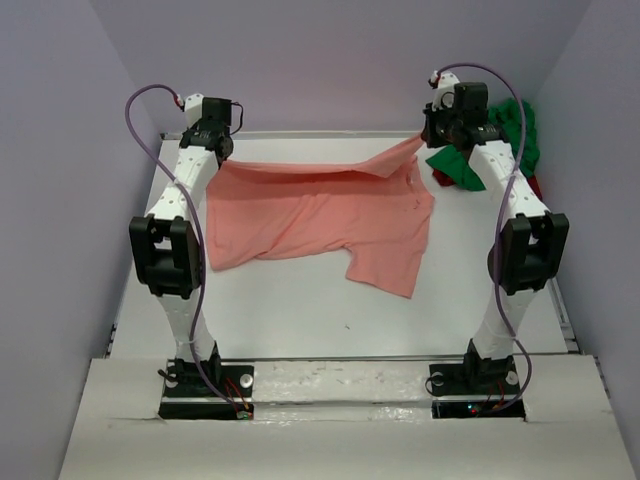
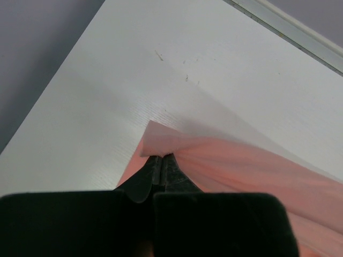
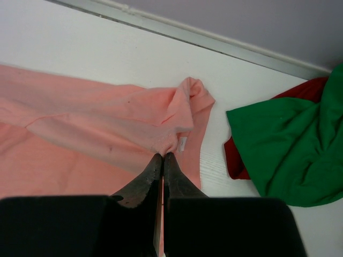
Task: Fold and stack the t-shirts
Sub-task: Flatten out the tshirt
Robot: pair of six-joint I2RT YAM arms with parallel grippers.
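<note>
The salmon pink t-shirt (image 1: 320, 215) lies spread across the far half of the white table. My left gripper (image 1: 212, 140) is shut on its far left corner (image 2: 161, 140), held well above the table. My right gripper (image 1: 437, 130) is shut on its far right edge (image 3: 171, 136) and lifts it, so a strip of cloth stretches between the two grippers. The bright green t-shirt (image 1: 500, 140) lies crumpled at the far right, behind my right arm; it also shows in the right wrist view (image 3: 289, 144).
A dark red cloth (image 3: 238, 160) lies under the green shirt. The table's raised back rim (image 3: 177, 32) runs close behind both grippers. Greyish lavender walls stand on the left, back and right. The near half of the table (image 1: 330, 320) is bare white.
</note>
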